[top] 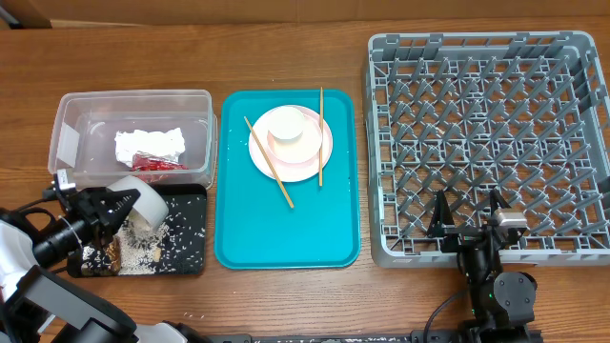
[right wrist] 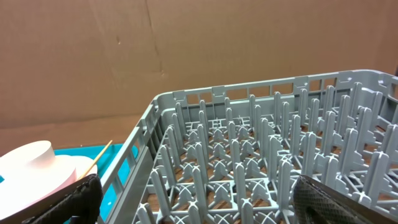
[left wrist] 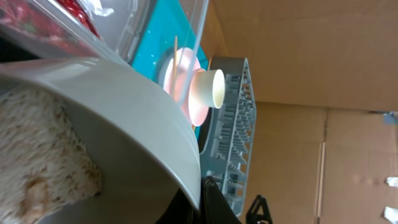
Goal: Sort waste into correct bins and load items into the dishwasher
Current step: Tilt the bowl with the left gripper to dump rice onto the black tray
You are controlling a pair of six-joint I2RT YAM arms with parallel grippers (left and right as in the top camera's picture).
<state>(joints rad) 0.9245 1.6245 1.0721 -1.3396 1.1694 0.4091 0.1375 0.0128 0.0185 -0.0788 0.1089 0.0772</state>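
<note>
While the left end effector is closed on the rim of a white bowl, the bowl hangs tipped on its side over the middle of the black tray's far edge. The left wrist view shows a clump of rice inside the bowl. More rice is scattered across the floor of the black tray, with brown scraps near its left end.

Just behind the black tray stands the clear tub, a white label on its left wall. Inside it lie the crumpled napkin and, touching the napkin's near side, the red wrapper.

Beside both bins, in the middle of the table, is the teal tray. A plate rests in its far half, and a cup sits on the plate. One chopstick lies slanted across the plate; the other lies straight along the plate's right edge.

Farther right, the dish rack fills that side of the table, nothing standing among its pegs. The right end effector hovers at the rack's near edge, its fingers spread wide and holding nothing.
</note>
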